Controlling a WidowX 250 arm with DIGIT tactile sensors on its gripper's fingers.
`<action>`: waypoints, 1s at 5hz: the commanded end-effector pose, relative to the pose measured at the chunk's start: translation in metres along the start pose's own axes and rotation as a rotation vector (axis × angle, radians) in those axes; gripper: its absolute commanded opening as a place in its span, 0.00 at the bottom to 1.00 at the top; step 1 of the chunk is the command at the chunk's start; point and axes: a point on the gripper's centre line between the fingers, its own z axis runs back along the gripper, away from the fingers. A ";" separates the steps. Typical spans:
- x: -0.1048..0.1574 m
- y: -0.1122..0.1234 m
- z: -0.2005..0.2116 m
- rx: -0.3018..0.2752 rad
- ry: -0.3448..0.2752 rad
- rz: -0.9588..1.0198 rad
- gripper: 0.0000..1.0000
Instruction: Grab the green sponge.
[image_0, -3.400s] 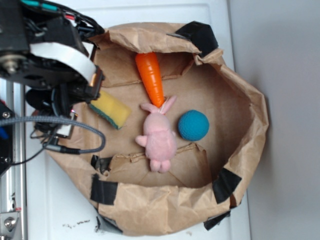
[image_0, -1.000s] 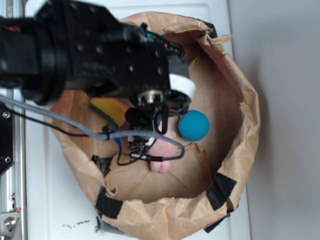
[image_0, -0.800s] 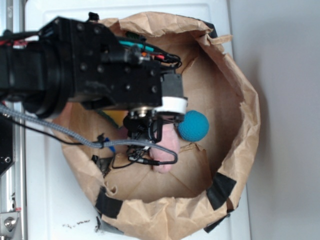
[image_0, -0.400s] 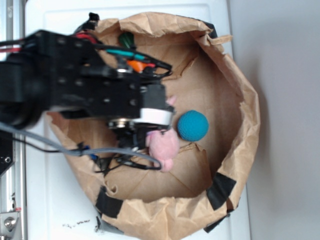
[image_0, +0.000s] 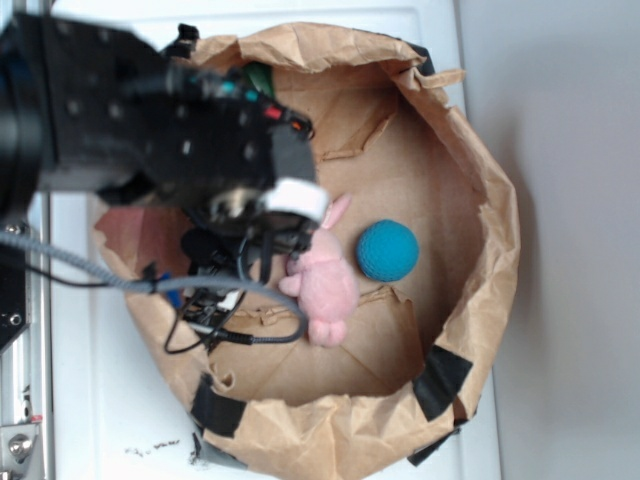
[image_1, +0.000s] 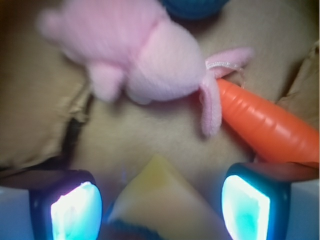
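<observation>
Pincer above the sponge inside a paper bag.

Wrist view: the pincer (image_1: 160, 200) is released, its two glowing fingers (image_1: 75, 212) spread apart at the bottom edge, with a yellow corner of the sponge (image_1: 162, 197) lying between them, touching neither. Beyond the sponge lies a pink rabbit (image_1: 142, 55); one ear touches the tip of the carrot (image_1: 267, 125) at right, and a teal ball (image_1: 192, 6) shows at the far edge. Exterior view: the black arm (image_0: 140, 120) hides the sponge; rabbit (image_0: 322, 280) and ball (image_0: 387, 250) lie side by side in the taped bag (image_0: 470, 180) on a white tabletop (image_0: 100, 400). No writing is legible.
</observation>
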 end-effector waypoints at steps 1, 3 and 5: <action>-0.008 0.007 -0.004 0.062 -0.072 -0.022 1.00; -0.019 0.004 -0.024 0.074 -0.091 -0.045 1.00; -0.035 -0.001 -0.046 0.095 -0.083 -0.107 1.00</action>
